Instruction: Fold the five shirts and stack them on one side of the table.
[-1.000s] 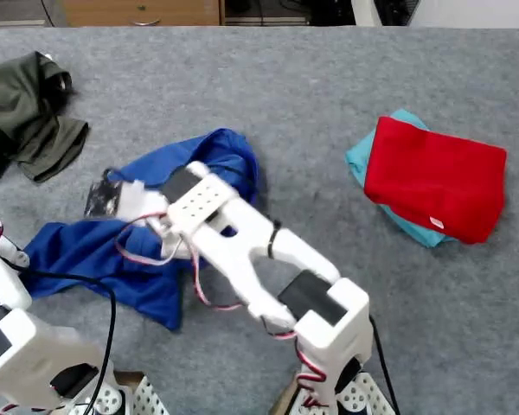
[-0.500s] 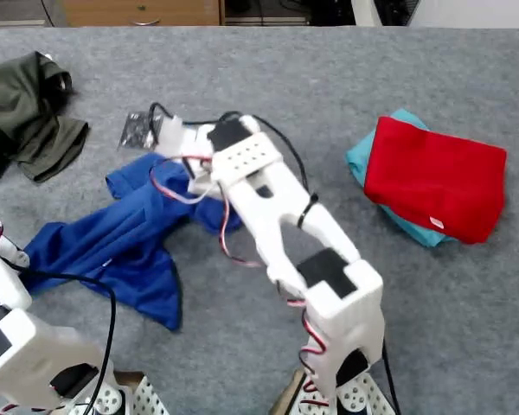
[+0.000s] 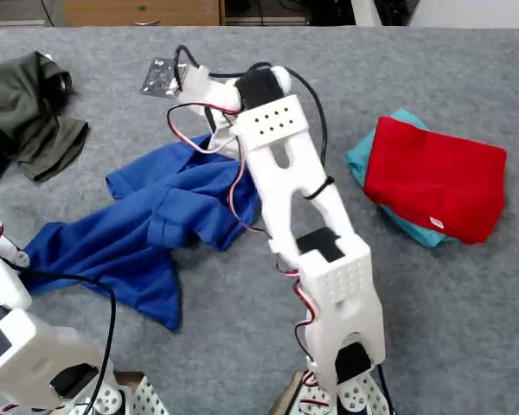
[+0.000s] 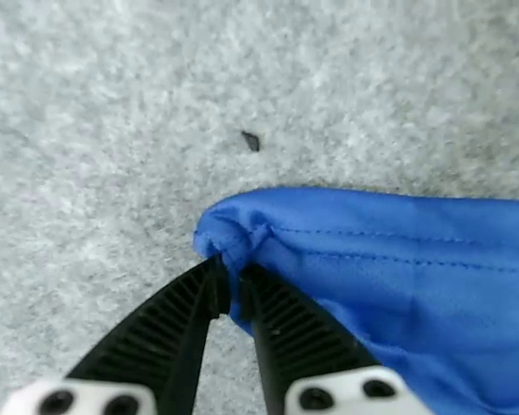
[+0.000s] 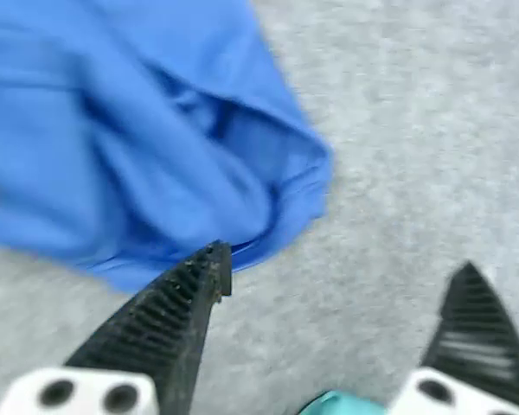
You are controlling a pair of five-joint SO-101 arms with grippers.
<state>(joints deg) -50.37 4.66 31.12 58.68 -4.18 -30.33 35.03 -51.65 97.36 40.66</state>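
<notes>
A second ago my right arm lay low across the blue shirt [image 3: 138, 233], with my right gripper [image 3: 160, 78] near the cloth's left part. Since then the arm has swung up and away towards the far side of the bench [image 3: 372, 78]. The gripper now sits past the shirt's far edge, with nothing in it. The shirt has changed too. The bunched hump that stood at its far end is gone, and the cloth lies lower and more spread, in a long slant from the near left corner towards the middle. In my right wrist view the gripper [image 5: 344, 259] is spread wide with bare grey bench between its fingers, and a rumpled fold of the blue shirt [image 5: 112, 130] lies just beside one fingertip. My left gripper [image 4: 232, 270] is pressed together on a hemmed corner of the blue shirt [image 4: 398, 259], pinching it low over the bench. A folded red shirt [image 3: 437, 177] rests on a teal shirt [image 3: 356, 156] at the right side, well apart from the blue one. An olive shirt [image 3: 22, 112] lies crumpled at the far left.
</notes>
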